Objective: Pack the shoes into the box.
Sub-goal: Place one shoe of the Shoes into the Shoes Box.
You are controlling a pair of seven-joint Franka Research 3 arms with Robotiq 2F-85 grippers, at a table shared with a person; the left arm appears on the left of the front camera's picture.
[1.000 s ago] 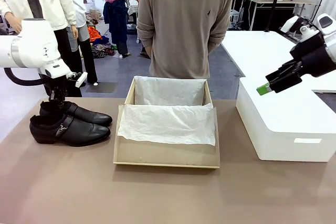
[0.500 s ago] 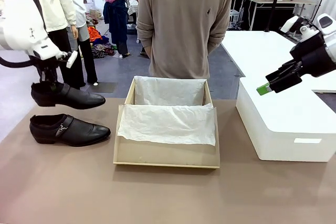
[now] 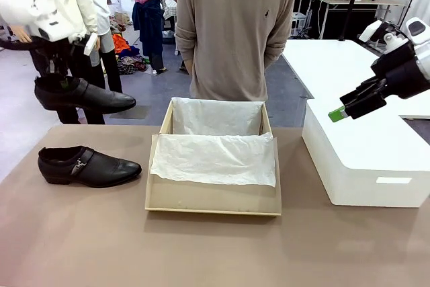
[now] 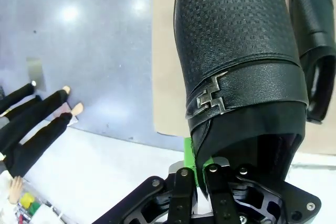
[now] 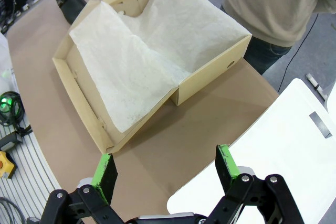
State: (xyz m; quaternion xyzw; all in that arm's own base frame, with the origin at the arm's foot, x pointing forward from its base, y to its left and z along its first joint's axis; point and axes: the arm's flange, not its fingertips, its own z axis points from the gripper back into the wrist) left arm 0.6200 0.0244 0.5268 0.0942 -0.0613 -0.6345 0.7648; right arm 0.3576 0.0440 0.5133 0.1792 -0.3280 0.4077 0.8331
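Left gripper [image 4: 197, 163] clamping 1 shoe [image 3: 84, 97] aloft, 2nd shoe [image 3: 87, 166] on table [image 3: 201, 247], right gripper [image 5: 165, 156] spread

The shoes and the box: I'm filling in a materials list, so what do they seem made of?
The shoes look like black leather or a look-alike: glossy toes, an embossed grid on the raised shoe, and a small silvery, probably metal buckle. The box looks like matte tan cardboard, with thin folded walls. Its lining seems white tissue paper, thin and creased.
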